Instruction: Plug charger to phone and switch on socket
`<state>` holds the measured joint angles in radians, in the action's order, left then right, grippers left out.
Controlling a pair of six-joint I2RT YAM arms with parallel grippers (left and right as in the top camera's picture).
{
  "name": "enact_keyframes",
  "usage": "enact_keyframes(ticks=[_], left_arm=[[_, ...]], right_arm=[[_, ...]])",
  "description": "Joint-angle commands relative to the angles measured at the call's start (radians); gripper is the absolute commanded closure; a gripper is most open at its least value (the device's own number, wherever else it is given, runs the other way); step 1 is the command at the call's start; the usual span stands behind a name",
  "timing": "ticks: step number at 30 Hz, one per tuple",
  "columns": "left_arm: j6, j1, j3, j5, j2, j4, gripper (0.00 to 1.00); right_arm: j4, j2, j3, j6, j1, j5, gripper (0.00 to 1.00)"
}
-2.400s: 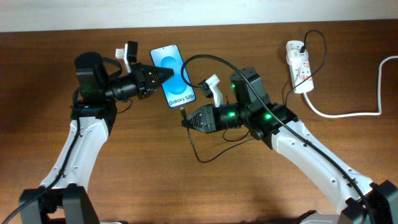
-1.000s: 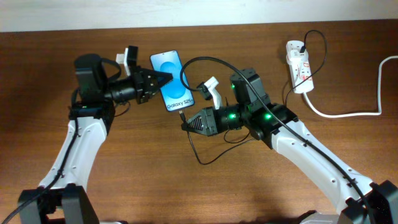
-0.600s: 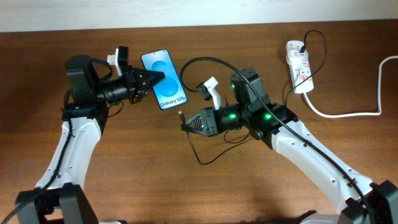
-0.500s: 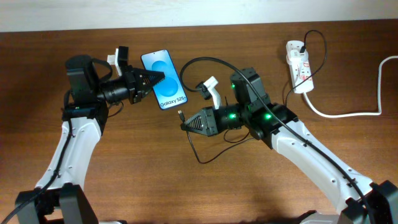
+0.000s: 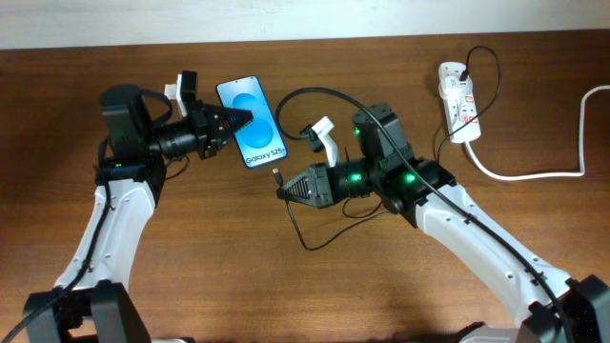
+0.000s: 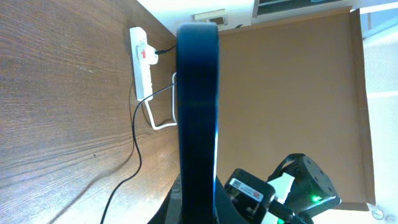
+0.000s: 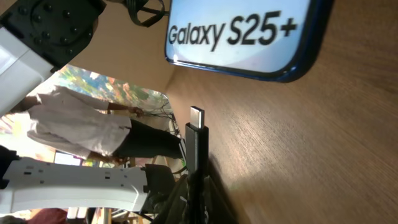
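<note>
Toward the far edge, left of centre, the left gripper (image 5: 227, 123) pinches one slim blue-screened smartphone (image 5: 254, 124) by its side. Just nearer, the right gripper (image 5: 284, 191) clamps one thin black charger cable (image 7: 198, 144), its tip just short of the smartphone. One white plastic power strip (image 5: 458, 103) lies by the far right corner.

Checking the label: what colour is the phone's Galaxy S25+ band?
White band, black lettering; right wrist view shows it best.

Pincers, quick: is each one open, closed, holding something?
Left pincer: closed, holding the phone by its edge.
Right pincer: closed, holding the charger near its connector tip.
</note>
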<state>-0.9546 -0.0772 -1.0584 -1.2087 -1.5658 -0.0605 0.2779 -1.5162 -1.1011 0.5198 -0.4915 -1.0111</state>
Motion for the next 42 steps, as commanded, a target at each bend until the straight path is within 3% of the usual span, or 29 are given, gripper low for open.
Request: enact_keyframes(ticks=[1, 42], left_arm=[[-0.003, 0.001, -0.018, -0.026, 0.005, -0.006, 1.00], [-0.002, 0.025, -0.018, -0.011, 0.005, -0.006, 1.00]], right_arm=[[-0.006, -0.021, 0.002, 0.019, 0.001, -0.006, 0.96], [-0.032, -0.024, 0.002, 0.016, 0.001, 0.021, 0.96]])
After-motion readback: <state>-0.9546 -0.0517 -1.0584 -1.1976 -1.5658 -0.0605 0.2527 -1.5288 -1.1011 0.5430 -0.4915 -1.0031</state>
